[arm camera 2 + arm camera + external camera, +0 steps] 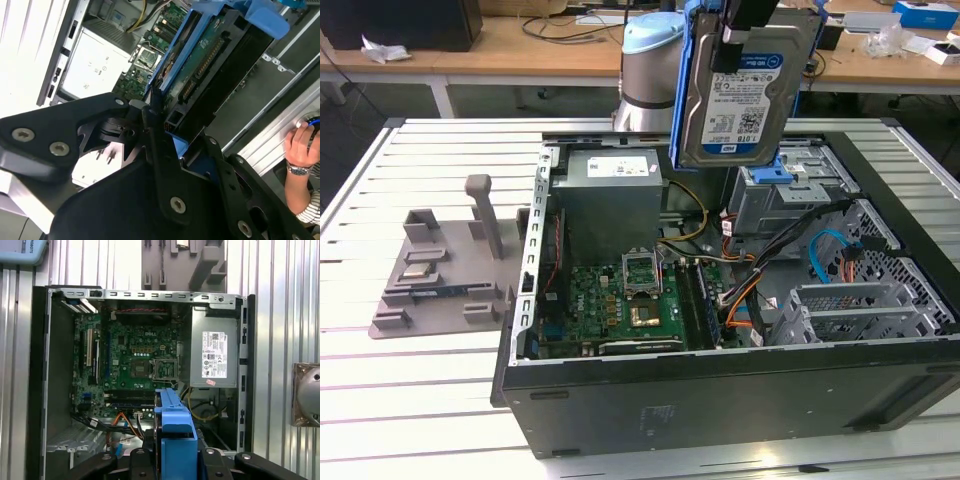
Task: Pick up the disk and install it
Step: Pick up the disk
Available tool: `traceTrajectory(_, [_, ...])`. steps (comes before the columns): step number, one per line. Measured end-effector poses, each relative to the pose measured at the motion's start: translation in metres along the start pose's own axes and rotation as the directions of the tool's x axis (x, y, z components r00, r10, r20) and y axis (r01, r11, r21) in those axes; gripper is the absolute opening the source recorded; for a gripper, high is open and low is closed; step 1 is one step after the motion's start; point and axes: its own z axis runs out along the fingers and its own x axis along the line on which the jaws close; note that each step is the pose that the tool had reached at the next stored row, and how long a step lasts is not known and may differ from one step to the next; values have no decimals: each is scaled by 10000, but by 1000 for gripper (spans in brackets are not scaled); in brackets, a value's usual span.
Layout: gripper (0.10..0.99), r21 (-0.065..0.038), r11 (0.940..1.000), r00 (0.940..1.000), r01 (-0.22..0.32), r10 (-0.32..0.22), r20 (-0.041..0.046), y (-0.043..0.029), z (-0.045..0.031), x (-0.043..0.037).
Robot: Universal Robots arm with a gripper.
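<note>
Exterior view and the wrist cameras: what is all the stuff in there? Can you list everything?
disk: one, silver-grey in a blue frame, held upright above the computer case
computer case: one, black, open on the table
motherboard: one, green, inside the case
power supply: one, grey, inside the case
fixture: one, grey, on the table, exterior view's left of the case
table: one, white, slatted
person's hand: one, wearing a wristwatch, by the table edge
gripper: one, black, clamped on the disk

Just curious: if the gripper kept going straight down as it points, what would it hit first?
The disk in the gripper leads, probably landing on cables beside the metal cage; depth is unclear.
</note>
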Motion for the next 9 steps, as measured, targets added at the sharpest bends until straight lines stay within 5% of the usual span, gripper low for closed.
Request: traceTrajectory(9, [369,0,10000,10000,0,0,-1,9,1,255])
